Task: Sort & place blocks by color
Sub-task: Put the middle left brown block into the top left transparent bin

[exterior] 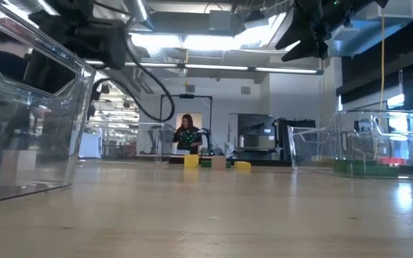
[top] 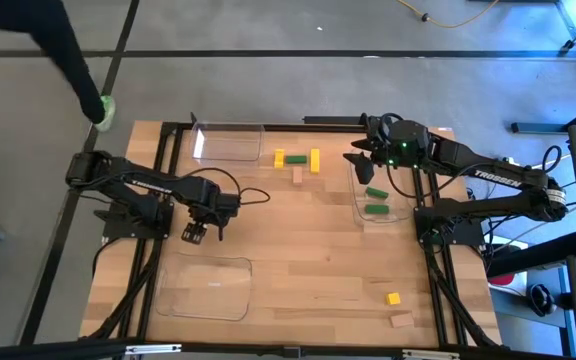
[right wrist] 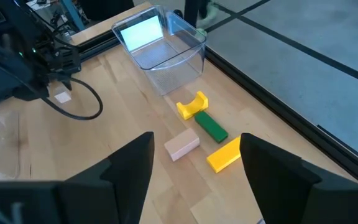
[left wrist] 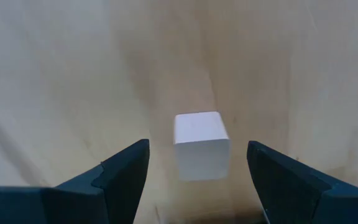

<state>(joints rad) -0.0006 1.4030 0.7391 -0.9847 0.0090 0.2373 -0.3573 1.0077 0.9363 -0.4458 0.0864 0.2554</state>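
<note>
Left end effector (top: 194,234) hangs over the counter (top: 308,250) on its left side, fingers spread wide with nothing between them; in its wrist view a pale tan cube (left wrist: 201,145) sits on the wood directly ahead, centred in the gap between the two fingers (left wrist: 126,174) but not touching either. That is the relation the coming move turns on, I judge: the cube lies straight below and between the fingers, so a plain descent and a squeeze should take it; being cube-like, it has no long axis to line up with, though its faces look slightly turned against the fingers.

Right end effector (top: 366,160) is up at the far right, over the end of a clear tray (top: 360,196) that holds two green blocks (top: 376,201); its fingers are also apart and hold nothing. Ahead of it in its wrist view lies a cluster: a yellow arch piece (right wrist: 191,105), a green bar (right wrist: 212,127), a tan block (right wrist: 182,145) and a yellow bar (right wrist: 224,155), close together, the green bar touching the arch. The right arm is the nearer one to this cluster.

Another clear tray (top: 230,141) stands at the far edge and a third (top: 206,288) near the left front (both seem empty); a small yellow block (top: 393,298) and a tan one (top: 400,319) lie at the right front. Sorting looks well short of done, with only green placed.
</note>
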